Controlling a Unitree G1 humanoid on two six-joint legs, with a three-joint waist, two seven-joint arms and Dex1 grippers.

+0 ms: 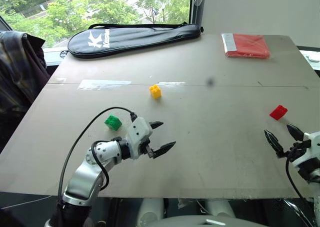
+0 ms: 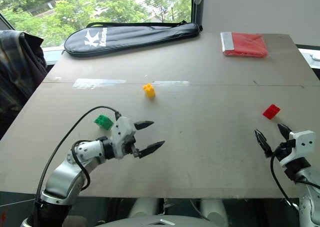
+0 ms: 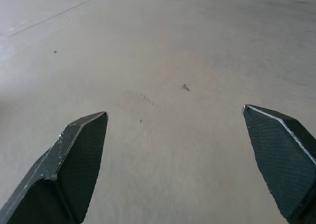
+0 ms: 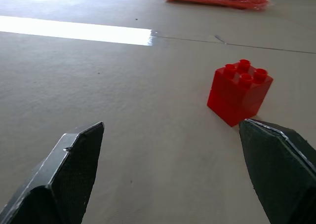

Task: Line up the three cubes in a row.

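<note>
yellow cube, green cube, red cube, scattered

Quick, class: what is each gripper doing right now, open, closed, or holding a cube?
Left gripper: jaws open, holding nothing.
Right gripper: jaws open, holding nothing; the red cube sits on the table just ahead of it.

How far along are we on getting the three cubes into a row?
Nothing is lined up yet. The yellow cube, green cube and red cube sit scattered and far apart on the table. Both the left claw and right claw are open and empty; the right one faces the red cube. All placements remain.
</note>
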